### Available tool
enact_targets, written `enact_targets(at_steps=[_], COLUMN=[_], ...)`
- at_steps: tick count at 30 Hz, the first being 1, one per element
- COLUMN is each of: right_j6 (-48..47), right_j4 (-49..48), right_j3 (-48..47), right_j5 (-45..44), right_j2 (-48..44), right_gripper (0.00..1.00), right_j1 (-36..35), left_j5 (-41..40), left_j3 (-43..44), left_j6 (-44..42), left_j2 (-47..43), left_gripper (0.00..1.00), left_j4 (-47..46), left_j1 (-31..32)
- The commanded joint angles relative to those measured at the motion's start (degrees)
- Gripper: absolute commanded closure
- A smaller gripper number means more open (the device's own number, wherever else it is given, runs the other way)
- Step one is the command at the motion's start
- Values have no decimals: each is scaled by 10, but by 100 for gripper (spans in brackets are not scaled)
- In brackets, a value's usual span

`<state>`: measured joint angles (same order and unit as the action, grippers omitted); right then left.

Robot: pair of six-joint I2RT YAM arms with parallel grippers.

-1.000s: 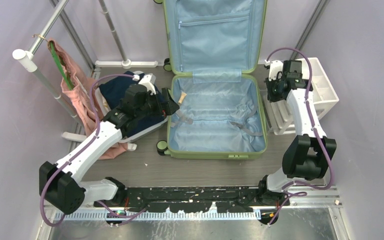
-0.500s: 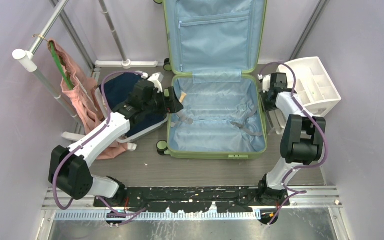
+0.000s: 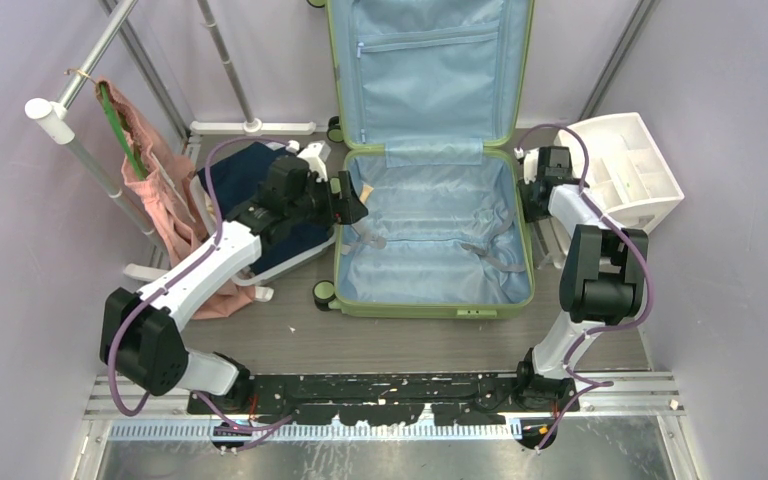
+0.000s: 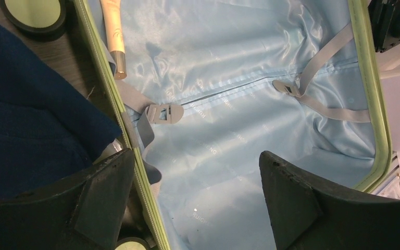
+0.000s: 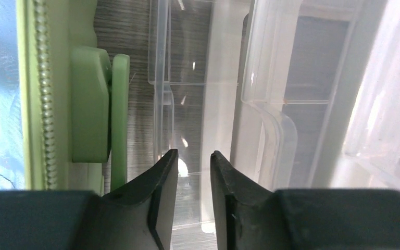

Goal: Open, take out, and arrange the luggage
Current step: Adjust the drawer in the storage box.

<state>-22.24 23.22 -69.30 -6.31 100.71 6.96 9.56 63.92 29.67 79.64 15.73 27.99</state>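
The luggage (image 3: 440,262) fills the middle of the table (image 3: 290,335). It is unzipped, its base flat and its lid standing upright at the back wall, pale blue lining showing in both halves.

To my left, a white rack (image 3: 80,150) carries a hanging pink garment (image 3: 160,200). A navy garment (image 3: 245,185) is heaped between the rack and the case. On my right, the white drawer unit (image 3: 625,175) sits just beside the case's right rim.

My left gripper (image 3: 350,200) hovers over the left rim of the base. Its jaws are spread wide and it grips nothing. Through that wrist camera, the navy cloth (image 4: 21,114) is on one side and blue lining on the other.

My right gripper (image 3: 528,195) is down at the right rim. It points into the lowest clear drawer, beside the green shell. Its fingertips (image 5: 169,161) are parted by a narrow slit, with nothing pinched in it.

Two grey straps lie loose across the base lining. One buckle (image 4: 161,113) is near the left rim, the other (image 4: 291,88) toward the right. A wheel (image 4: 34,13) sits just outside the left rim.

A cream tube (image 4: 113,36) lies inside the base against the left rim, just beyond my left gripper.
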Motion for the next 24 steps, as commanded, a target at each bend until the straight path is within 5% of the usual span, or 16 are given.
enact_targets(at_steps=[1, 8, 16, 24], right_j6=[14, 9, -4, -32], right_j4=[2, 28, 65, 173], right_j3=[8, -6, -32, -143], right_j5=[42, 31, 51, 106], right_j2=[14, 18, -10, -62], right_gripper=[62, 43, 41, 28], right_j1=[8, 14, 20, 20], left_j5=[15, 31, 51, 20], left_j3=[36, 38, 77, 210], left_j6=[-32, -40, -67, -116], left_j2=[3, 11, 53, 147], left_gripper=[11, 11, 14, 25], left_j4=[-10, -21, -9, 121], left_j1=[-6, -11, -15, -15])
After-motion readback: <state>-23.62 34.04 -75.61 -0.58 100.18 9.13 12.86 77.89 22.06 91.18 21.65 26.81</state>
